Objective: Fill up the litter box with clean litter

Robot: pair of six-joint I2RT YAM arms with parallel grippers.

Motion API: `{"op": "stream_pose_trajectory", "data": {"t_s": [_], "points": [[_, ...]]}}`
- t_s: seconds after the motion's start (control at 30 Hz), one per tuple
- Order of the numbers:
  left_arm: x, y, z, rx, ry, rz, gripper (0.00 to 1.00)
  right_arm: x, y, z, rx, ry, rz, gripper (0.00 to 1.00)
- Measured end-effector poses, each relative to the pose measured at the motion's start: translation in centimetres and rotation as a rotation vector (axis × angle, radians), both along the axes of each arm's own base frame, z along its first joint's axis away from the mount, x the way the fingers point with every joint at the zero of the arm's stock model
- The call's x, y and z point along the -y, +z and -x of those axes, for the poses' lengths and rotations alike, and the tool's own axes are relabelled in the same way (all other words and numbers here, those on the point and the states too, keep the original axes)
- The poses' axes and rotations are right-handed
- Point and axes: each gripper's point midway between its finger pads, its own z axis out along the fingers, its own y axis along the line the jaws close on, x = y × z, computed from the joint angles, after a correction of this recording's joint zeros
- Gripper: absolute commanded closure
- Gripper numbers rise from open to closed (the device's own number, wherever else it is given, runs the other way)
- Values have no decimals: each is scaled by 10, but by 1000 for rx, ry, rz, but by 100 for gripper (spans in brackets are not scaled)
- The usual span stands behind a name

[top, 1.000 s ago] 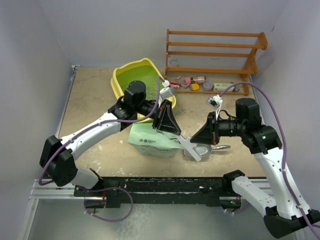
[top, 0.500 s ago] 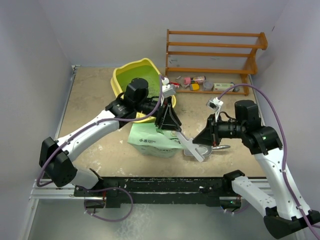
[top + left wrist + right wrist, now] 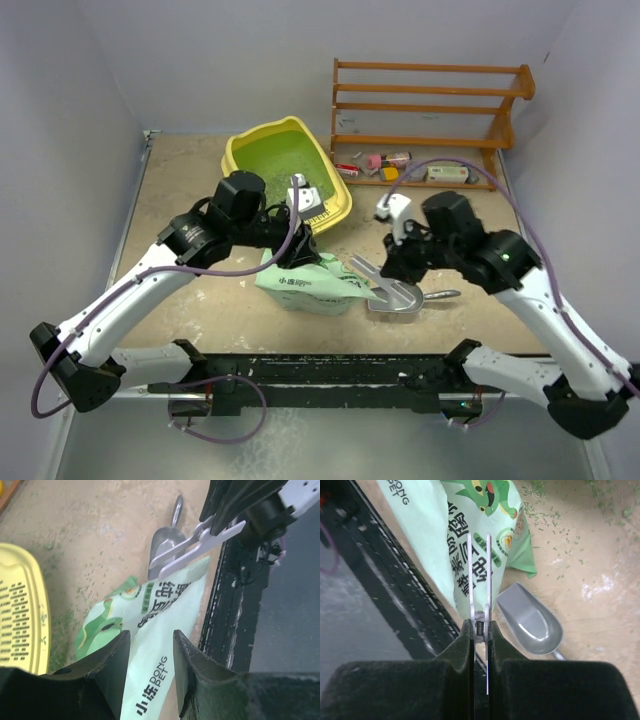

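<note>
The yellow litter box (image 3: 245,150) with its green inside sits at the back centre, and its slotted rim (image 3: 20,615) shows in the left wrist view. A pale-green litter bag (image 3: 305,280) stands upright on the table. My left gripper (image 3: 300,248) hangs over it, open, with the bag (image 3: 150,630) showing between the jaws (image 3: 151,635). My right gripper (image 3: 392,262) is shut on a white spring clip (image 3: 372,278), whose prongs (image 3: 480,565) reach over the bag (image 3: 470,525). Loose litter granules (image 3: 545,520) are scattered on the table.
A grey metal scoop (image 3: 400,297) lies just right of the bag, under the clip. A brown wooden rack (image 3: 430,100) stands at the back right with small items (image 3: 395,163) on the floor beneath it. The black frame rail (image 3: 235,595) runs along the near table edge.
My left gripper has opened, let go of the clip and drawn back left over the bag. The right gripper has stayed closed on the clip and turned with it.
</note>
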Motion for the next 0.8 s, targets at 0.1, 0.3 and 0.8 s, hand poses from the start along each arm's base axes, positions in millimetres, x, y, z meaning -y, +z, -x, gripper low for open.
{"op": "stream_pose_trajectory", "data": {"t_s": [0.1,0.3,0.8], "points": [[-10,-17,0,16,19,-65,57,-16,-8,-9,45,73,115,100],[-30,-46,9,78,28,-171,55,-23,-7,-22,142,147,185,100],[-38,-89,29,201,-29,-306,50,-58,37,3,286,382,106,100]]}}
